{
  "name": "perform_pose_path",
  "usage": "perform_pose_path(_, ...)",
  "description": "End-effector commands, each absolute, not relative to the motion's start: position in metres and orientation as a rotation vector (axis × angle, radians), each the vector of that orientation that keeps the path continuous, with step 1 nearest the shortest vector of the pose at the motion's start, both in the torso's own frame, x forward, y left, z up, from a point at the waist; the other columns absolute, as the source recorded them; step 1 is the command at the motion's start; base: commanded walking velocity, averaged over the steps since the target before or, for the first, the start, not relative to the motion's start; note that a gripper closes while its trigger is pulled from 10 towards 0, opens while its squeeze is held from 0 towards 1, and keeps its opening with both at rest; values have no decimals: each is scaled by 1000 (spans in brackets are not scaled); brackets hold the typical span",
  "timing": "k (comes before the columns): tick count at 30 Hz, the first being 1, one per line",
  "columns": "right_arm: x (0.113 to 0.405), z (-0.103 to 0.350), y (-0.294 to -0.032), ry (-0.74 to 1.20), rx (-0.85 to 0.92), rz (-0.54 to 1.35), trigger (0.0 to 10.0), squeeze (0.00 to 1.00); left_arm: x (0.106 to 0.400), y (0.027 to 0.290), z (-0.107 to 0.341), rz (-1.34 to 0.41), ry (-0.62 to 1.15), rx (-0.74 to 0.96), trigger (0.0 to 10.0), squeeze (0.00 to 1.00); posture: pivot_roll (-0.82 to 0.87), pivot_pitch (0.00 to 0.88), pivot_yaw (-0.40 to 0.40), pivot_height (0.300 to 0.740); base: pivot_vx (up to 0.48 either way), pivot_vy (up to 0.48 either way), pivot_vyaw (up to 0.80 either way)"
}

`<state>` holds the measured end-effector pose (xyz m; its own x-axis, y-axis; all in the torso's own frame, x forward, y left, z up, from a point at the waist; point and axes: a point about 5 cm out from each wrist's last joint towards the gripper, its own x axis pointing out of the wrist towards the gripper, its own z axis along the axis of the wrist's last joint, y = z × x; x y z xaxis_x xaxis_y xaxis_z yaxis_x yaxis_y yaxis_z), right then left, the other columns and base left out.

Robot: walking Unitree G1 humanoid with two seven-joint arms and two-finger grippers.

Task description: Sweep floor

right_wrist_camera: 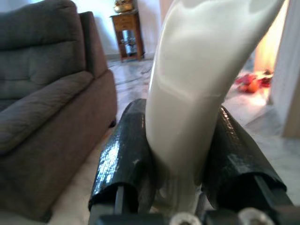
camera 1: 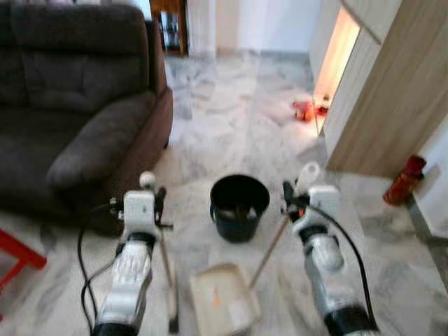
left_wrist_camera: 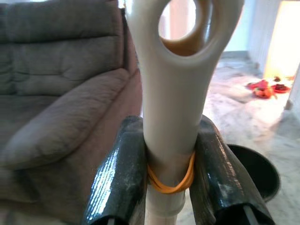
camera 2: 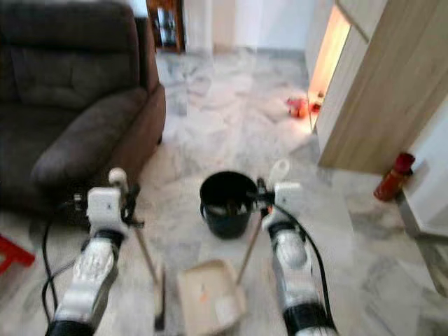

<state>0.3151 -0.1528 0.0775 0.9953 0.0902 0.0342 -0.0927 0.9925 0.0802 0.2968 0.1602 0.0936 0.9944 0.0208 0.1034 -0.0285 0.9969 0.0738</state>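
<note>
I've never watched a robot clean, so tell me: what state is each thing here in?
Left claw: shut on broom handle.
Right claw: shut on dustpan handle.
Dustpan: on the floor, bits in it.
Bucket: upright, open.
Red bottle: upright by the wall.

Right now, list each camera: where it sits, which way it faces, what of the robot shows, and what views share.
Left eye view: on the head, facing forward and down at the black bucket, dustpan and sofa; both silver arms show.
Right eye view: beside it, same scene.
Left wrist view: on the left wrist, looking along the left gripper, clamped on the broom handle.
Right wrist view: on the right wrist, looking along the right gripper, clamped on the dustpan handle.
Shared: the sofa shows in all four.
</note>
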Motion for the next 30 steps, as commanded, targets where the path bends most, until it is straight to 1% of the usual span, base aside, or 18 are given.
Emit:
perform_pose_path(1,321,93,-154,-93,82,89,10000,0,301,157,105,16,-151,85,10000,0,136,0,10,740,300,0,0)
perform_pose_path(5,321,93,-154,-93,82,88,10000,0,301,157,105,15,-150,86,10000,0,136,0,10,740,299,0,0)
perform_pose_path(11,321,93,-154,-92,81,81,10000,0,301,158,106,14,-154,88,10000,0,137,0,12,740,0,0,0)
perform_pose_path(18,323,99,-161,-117,120,-3,10000,0,301,158,106,14,-154,92,10000,0,138,0,15,740,0,0,0)
perform_pose_path(26,325,119,-163,-187,137,-14,10000,0,301,158,106,14,-153,95,10000,0,134,0,15,740,0,0,0)
perform_pose_path(30,326,137,-164,-239,142,-10,10000,0,300,160,105,18,-152,98,10000,0,131,0,16,740,0,0,0)
